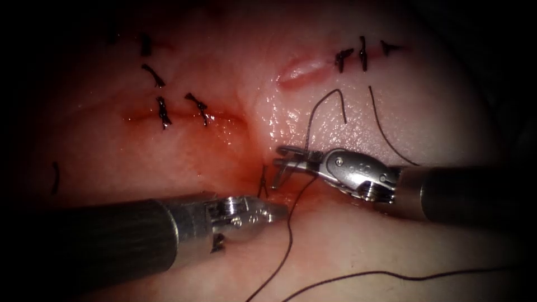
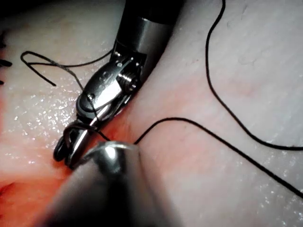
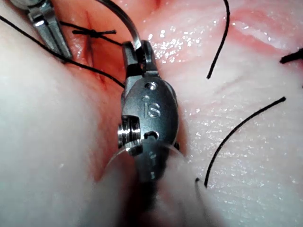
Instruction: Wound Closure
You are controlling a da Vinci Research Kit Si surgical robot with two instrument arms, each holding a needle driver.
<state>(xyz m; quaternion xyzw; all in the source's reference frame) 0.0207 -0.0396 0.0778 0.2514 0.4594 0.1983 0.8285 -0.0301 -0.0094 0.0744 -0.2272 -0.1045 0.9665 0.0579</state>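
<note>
My right pincer [image 1: 288,159] is clamped on the curved steel needle [image 1: 278,176]. The right wrist view suggests the grip sits near one end of the curve [image 3: 124,21], with the rest arcing away from the jaws. My left pincer [image 1: 274,210] has its jaws together, just beside the dark thread [image 1: 290,235]. I cannot tell whether it pinches that thread or only lies against it. The needle hangs over the red, wet stretch of the cut [image 1: 246,168] in the pale pork tissue [image 1: 347,263], near a small dark knot [image 1: 262,187] and slightly to its right. Whether its far end is in the tissue I cannot make out. In the endoscope view its long axis runs steeply from the jaws down toward the cut, with the free end pointing down and a little left. I judge that good handling here means a firm grip square across the needle so it cannot roll. The slack thread should also stay clear of both tips and of the finished black stitches [image 1: 163,112].
</note>
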